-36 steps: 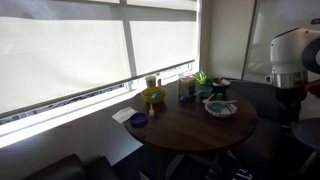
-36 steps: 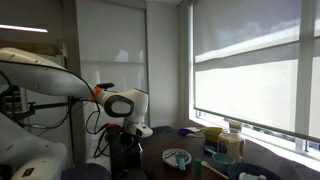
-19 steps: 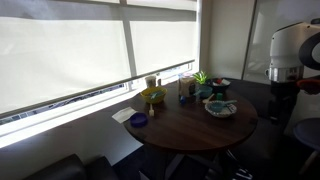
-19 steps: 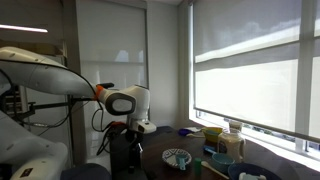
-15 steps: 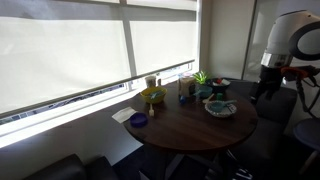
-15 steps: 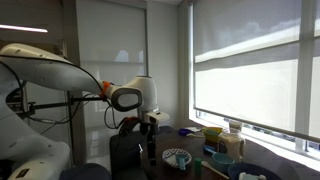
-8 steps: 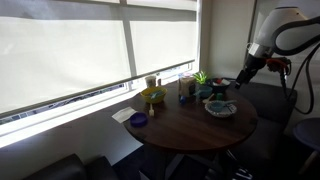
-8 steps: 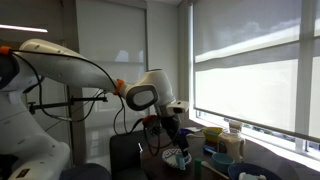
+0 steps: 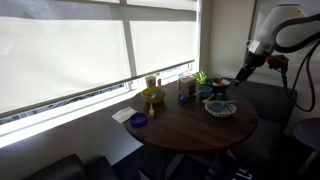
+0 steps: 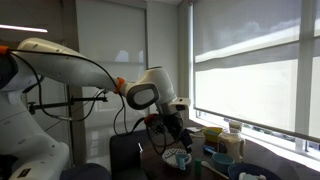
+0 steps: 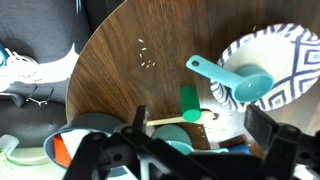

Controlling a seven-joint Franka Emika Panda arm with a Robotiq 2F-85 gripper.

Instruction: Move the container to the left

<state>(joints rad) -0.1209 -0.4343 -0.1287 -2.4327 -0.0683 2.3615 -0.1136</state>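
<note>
The container [image 9: 152,82] is a small upright pale jar with a dark band. It stands at the window side of the round wooden table [image 9: 185,128], just behind the yellow bowl [image 9: 153,96]. It also shows in an exterior view [image 10: 232,143]. It is out of the wrist view. My gripper [image 9: 227,85] hangs above the opposite side of the table, by the patterned plate [image 9: 221,108], far from the container. In the wrist view the gripper [image 11: 200,125] is open and empty. It hovers over a wooden-handled spoon [image 11: 190,103].
A teal scoop [image 11: 240,82] lies on the patterned plate [image 11: 290,50]. A small purple dish [image 9: 139,120] sits near the table's edge, with white paper beside it. A potted plant [image 9: 201,78] and bowls crowd the window side. A chair stands by the table [image 11: 35,75].
The arm has swung in from beside the table until the gripper is above the plate. Over the last half second it has barely moved. The objects on the table have not moved.
</note>
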